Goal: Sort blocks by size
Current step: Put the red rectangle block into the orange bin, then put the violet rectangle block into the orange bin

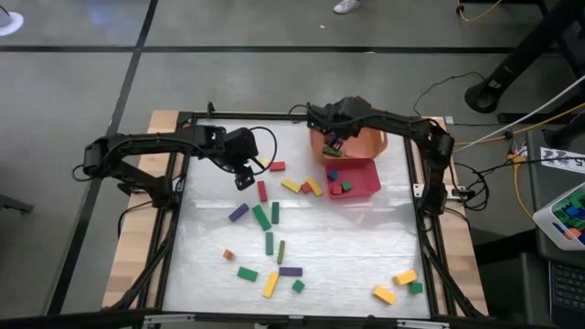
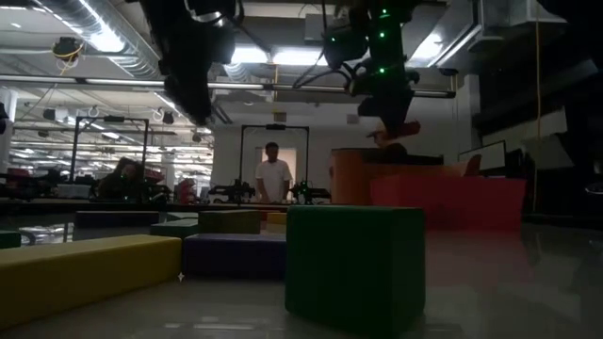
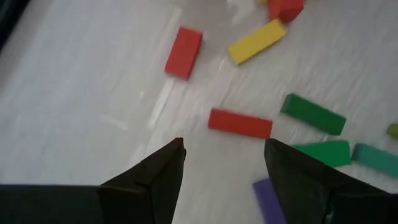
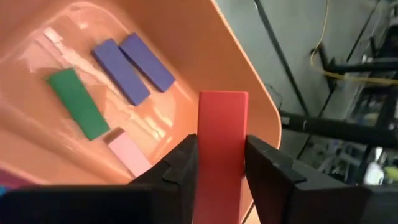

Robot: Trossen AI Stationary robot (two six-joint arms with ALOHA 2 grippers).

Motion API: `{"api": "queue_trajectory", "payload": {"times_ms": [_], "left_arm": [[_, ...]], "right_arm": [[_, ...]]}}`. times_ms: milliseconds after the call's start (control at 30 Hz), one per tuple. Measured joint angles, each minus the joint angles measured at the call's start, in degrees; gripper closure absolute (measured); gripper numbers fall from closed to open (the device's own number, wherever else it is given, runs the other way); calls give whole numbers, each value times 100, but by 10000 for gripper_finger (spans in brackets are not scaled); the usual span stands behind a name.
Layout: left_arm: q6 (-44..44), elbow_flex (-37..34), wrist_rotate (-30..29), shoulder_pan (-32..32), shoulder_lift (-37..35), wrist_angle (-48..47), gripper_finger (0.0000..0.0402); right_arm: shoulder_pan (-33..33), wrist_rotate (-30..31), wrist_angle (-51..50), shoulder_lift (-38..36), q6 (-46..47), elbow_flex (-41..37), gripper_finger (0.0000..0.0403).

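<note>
A long red bar (image 4: 221, 155) with flat faces and square edges is clamped roughly level between the two dark fingers of the right gripper (image 4: 222, 171), which is held over the orange bin (image 4: 205, 74) at the far side of the table. The bin is a smooth, glossy tub with rounded corners, and on its floor two blue-purple bars (image 4: 132, 68) are laid side by side, with a green bar (image 4: 78, 102) and a pale pink bar (image 4: 127, 151) near them. Just beside the bin, toward the near edge, the pink-red square tray (image 1: 366, 185) is set, and a few small cubes in red and green (image 1: 339, 187) are seen inside it. The left gripper (image 3: 224, 165) is poised above the white table top (image 1: 347, 247) with its fingers spread apart and nothing between them; below it a red bar (image 3: 240, 123) is lying flat, with another red bar (image 3: 183, 52), a yellow bar (image 3: 256, 42) and a green bar (image 3: 313, 114) around it. Further blocks are scattered over the sheet: green bars (image 1: 262, 217) in the middle, a purple bar (image 1: 291, 271) and a yellow bar (image 1: 271, 284) nearer the front, and two yellow blocks (image 1: 395, 285) with a small green cube (image 1: 416, 288) at the front right corner.
</note>
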Motion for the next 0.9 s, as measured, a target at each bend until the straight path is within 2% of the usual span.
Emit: {"api": "queue_trajectory", "payload": {"times_ms": [367, 633, 900], "left_arm": [[-612, -7, 0, -214, 0, -861, 192], [-1112, -9, 0, -915, 110, -864, 192], [-1341, -9, -243, -1532, 764, -854, 192]], "right_arm": [[-478, -61, 45, 0, -82, 0, 200], [-489, -59, -185, -167, -510, 0, 194], [-489, -61, -170, -1203, -728, 2, 194]]}}
